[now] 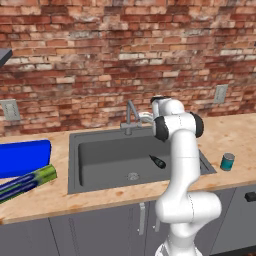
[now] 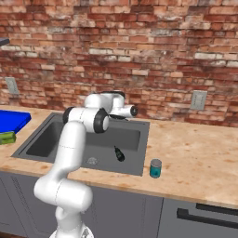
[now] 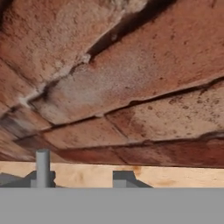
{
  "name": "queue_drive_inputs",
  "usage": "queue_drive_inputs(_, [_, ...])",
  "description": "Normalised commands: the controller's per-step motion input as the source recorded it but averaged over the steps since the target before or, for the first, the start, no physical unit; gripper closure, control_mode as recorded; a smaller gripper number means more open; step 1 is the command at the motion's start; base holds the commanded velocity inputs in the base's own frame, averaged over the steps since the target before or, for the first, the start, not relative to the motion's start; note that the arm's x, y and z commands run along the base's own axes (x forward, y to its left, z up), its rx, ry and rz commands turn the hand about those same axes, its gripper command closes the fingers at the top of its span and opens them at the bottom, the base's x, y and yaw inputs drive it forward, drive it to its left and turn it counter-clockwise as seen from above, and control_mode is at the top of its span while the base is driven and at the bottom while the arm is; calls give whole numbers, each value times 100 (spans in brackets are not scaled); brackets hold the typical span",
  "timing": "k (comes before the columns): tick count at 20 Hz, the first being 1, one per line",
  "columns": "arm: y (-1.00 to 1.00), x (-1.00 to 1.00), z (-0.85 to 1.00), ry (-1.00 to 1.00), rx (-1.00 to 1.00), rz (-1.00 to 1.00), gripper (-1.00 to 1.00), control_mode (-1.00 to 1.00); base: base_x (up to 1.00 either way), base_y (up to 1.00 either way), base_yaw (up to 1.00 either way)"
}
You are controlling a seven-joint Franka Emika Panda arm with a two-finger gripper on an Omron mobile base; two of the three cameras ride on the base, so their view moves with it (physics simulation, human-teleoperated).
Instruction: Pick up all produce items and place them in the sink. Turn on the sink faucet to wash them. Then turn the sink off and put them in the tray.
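Produce here is a single small near-black teardrop-shaped piece (image 1: 157, 161), lying on the floor of the large rectangular dark grey sink basin (image 1: 95, 150), toward its right side, well apart from the round drain (image 1: 132, 176). In the right base view the same piece (image 2: 119, 154) lies just right of the drain and near the front wall of the basin. The sink is recessed in the light wooden table (image 1: 235, 137).

The white arm reaches up and back over the sink, its hand held at the rear rim beside the thin grey metal faucet (image 1: 131, 116) with the angular bent spout. The gripper (image 2: 122, 117) sits well above and behind the produce piece, not touching it. The hand view faces the red brick wall (image 3: 113, 78) at close range, with the faucet's grey upright post (image 3: 42, 168) low in the picture. Whether the gripper is released or clenched I cannot tell.

A bright blue flat tray (image 1: 22, 156) rests on the table left of the sink.
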Motion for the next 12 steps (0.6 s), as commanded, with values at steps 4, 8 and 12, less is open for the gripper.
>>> queue_drive_inputs(4, [-71, -12, -90, 10, 0, -5, 100, -100, 0, 0, 0])
queue_drive_inputs(8, [-72, -17, -86, 8, 0, -4, 100, -100, 0, 0, 0])
queue_drive_inputs(12, [-63, -17, -72, 6, 0, -3, 100, -100, 0, 0, 0])
